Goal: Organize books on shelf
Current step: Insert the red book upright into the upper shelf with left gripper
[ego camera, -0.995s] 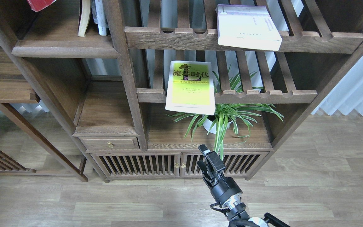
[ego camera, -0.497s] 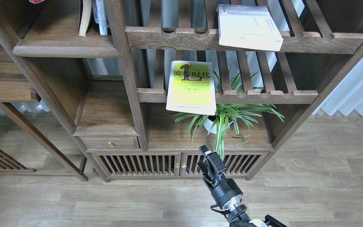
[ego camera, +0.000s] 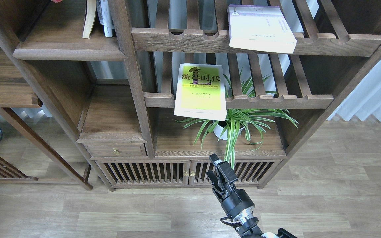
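The yellow-green book (ego camera: pixel 200 92) with black characters lies on the lower slatted rack and overhangs its front rail. The white/cream book (ego camera: pixel 260 28) lies on the upper slatted rack, also overhanging. Only a red sliver (ego camera: pixel 57 1) of the dark red book shows at the top left edge, above the solid shelf (ego camera: pixel 68 50). My right gripper (ego camera: pixel 213 167) is open and empty, low in front of the cabinet doors, well below both books. My left gripper is out of view.
Two thin books (ego camera: pixel 96 18) stand upright at the right end of the solid shelf. A potted spider plant (ego camera: pixel 235 124) sits under the yellow-green book. A small drawer (ego camera: pixel 115 150) and slatted doors (ego camera: pixel 164 172) are at the bottom. A side table (ego camera: pixel 2 82) stands to the left.
The dark red book at the top left has moved up and almost out of view. My right gripper has barely moved. The other two books have not moved.
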You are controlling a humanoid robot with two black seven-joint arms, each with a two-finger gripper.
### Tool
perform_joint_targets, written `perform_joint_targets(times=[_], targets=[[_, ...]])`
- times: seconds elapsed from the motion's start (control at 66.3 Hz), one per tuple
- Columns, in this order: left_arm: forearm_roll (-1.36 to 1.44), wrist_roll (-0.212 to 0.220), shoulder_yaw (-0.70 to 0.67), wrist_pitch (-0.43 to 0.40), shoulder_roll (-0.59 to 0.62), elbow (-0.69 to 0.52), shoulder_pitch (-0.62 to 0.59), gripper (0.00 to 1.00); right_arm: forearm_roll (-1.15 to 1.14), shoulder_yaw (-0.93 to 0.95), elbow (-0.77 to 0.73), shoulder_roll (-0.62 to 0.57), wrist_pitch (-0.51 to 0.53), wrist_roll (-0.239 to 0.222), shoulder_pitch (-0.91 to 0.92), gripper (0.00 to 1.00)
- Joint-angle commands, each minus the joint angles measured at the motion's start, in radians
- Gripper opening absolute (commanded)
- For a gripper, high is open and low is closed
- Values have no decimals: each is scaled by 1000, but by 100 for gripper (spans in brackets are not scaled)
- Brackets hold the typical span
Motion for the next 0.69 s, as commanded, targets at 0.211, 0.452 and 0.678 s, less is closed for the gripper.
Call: perform_joint_targets(times=[0.211, 0.452, 0.678], targets=[[0, -159, 32, 0, 9, 30, 39, 2, 1, 27, 4, 0, 0, 0, -7, 99], [-12, -204, 32, 0, 5, 77, 71, 2, 1, 27, 4, 0, 0, 0, -7, 99], [-28, -254, 40, 0, -9, 146, 69, 2, 1, 29, 8, 0, 0, 0, -7, 99]])
